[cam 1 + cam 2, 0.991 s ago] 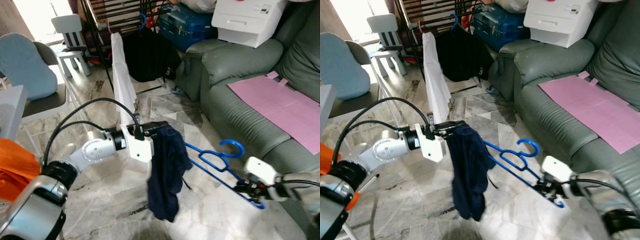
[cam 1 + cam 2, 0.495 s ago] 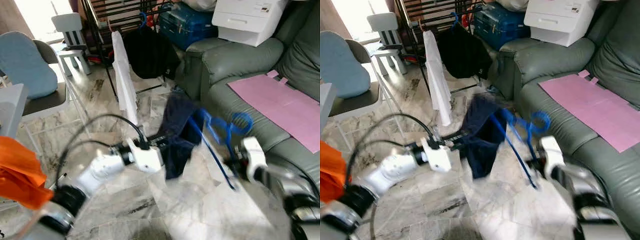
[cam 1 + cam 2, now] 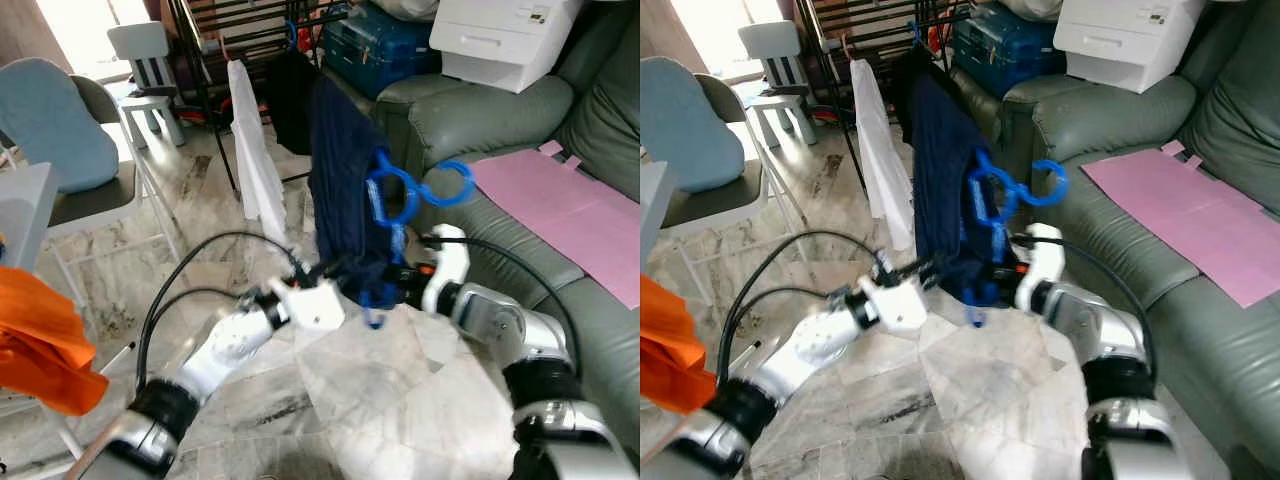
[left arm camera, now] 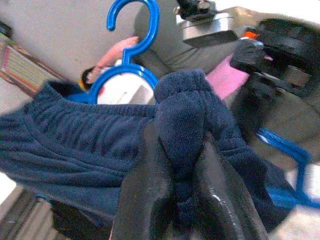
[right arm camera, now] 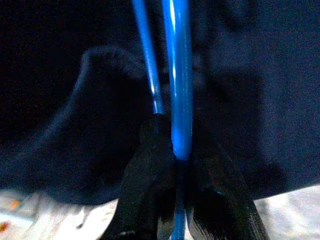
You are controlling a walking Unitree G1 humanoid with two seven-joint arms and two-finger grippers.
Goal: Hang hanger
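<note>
A blue plastic hanger (image 3: 400, 195) stands nearly upright in front of me, its hook (image 3: 450, 185) pointing toward the sofa. A dark navy garment (image 3: 345, 175) drapes over it. My right gripper (image 5: 175, 165) is shut on the hanger's lower bar (image 5: 179, 75). My left gripper (image 4: 182, 190) is shut on a bunched fold of the navy garment (image 4: 182, 125), right beside the right gripper (image 3: 405, 285). The hanger's hook (image 4: 135, 20) shows above the cloth in the left wrist view.
A black clothes rack (image 3: 215, 60) stands behind, with a white cloth (image 3: 255, 160) and a black garment (image 3: 902, 75) on it. A green sofa (image 3: 480, 120) with a pink sheet (image 3: 565, 215) is at the right. A chair (image 3: 60, 140) and an orange cloth (image 3: 40, 340) are at the left.
My right arm has swung in toward the left and raised the hanger from lying low and flat to nearly upright, carrying the navy garment up toward the rack. The camera has shifted slightly.
</note>
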